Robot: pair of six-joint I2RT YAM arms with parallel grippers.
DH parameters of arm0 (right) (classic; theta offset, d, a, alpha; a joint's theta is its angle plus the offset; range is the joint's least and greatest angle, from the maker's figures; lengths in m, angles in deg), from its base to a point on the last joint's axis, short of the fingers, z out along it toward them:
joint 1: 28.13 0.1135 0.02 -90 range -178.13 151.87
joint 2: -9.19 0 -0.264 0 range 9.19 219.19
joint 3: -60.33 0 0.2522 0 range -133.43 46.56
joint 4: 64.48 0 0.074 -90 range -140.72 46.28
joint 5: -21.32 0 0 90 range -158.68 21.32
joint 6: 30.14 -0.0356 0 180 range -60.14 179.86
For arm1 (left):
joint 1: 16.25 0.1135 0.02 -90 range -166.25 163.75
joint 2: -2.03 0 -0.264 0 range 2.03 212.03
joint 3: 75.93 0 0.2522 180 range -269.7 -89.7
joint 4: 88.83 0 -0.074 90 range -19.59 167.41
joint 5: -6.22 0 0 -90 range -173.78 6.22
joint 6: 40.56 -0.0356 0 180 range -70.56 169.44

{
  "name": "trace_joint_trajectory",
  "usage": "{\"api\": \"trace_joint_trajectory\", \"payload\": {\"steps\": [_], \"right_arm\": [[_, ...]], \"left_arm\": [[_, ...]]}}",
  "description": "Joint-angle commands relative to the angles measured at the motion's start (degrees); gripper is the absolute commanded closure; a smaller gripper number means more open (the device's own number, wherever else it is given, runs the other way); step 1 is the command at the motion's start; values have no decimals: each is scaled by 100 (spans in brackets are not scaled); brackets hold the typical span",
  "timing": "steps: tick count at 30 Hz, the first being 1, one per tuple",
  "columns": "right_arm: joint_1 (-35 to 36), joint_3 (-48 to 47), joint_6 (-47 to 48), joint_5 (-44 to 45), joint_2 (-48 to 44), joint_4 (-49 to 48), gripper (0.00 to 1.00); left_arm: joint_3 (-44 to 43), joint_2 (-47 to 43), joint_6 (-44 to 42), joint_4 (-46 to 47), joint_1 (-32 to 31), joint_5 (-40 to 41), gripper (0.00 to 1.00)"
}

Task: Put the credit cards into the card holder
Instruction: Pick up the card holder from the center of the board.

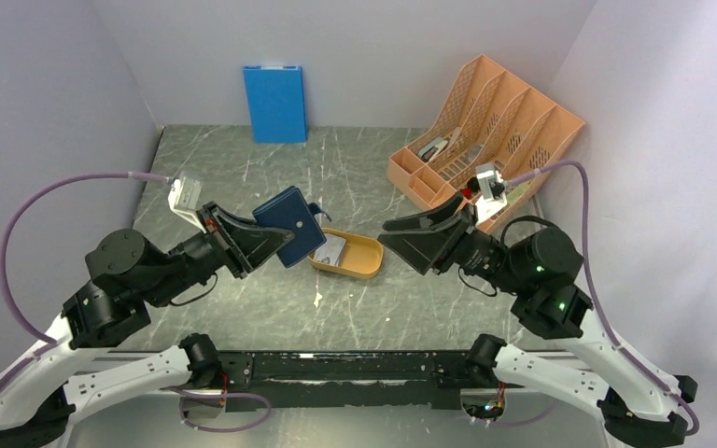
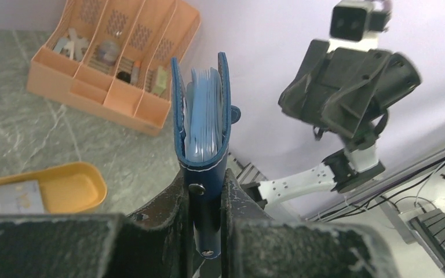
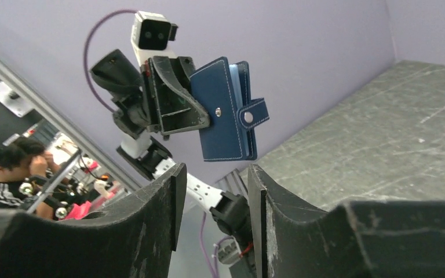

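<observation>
Two arms face each other above a grey marbled table (image 1: 271,313). From overhead, the left gripper (image 1: 266,240) sits left of centre, pinching the navy wallet (image 1: 291,224) and holding it off the table, with a blue panel (image 1: 275,103) leaning on the back wall above it in the frame. Its own wrist camera adds what the overhead view hides: the fingers (image 2: 162,217) clamp the wallet's lower edge, and the wallet stands upright, slightly fanned, with pale blue pockets showing between the covers. Just right of the wallet an orange tray (image 1: 366,263) lies on the table with a grey card (image 1: 331,250) in it; the left wrist view puts both at lower left. Right of centre, the right gripper (image 1: 394,238) points toward the wallet, apart from it. Its wrist view shows the jaws spread with nothing between them, and the wallet's outer cover with a snap tab at its right edge. An orange organizer (image 1: 485,131) fills the upper right
</observation>
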Motion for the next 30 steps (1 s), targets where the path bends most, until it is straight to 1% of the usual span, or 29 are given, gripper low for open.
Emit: {"api": "trace_joint_trajectory", "payload": {"steps": [1,3,5,6,8,9,11,18,24,30], "right_arm": [[12,-341,473,60,469,1054,54],[9,-357,399,41,665,989,54],[12,-302,272,-43,821,729,55],[12,-251,181,-128,901,569,57],[12,-110,-19,-371,1003,153,64],[11,-46,-103,-465,1045,-21,66],[12,28,-215,-581,1124,-203,66],[11,-17,-220,-681,1356,-189,64],[12,-120,-162,-749,1475,-191,60],[18,-157,-124,-740,1552,-132,67]], "left_arm": [[-366,96,64,-1142,18,90,95],[-421,150,77,-1274,19,-33,95],[-421,182,83,-1314,22,-160,95],[-400,188,98,-1322,18,-192,95],[-337,170,151,-1313,16,-215,95],[-305,159,169,-1297,19,-239,95],[-258,163,193,-1244,20,-295,95],[-139,119,232,-1149,17,-317,95],[-113,146,231,-1132,19,-318,95],[-164,175,216,-1148,14,-318,95]]}}
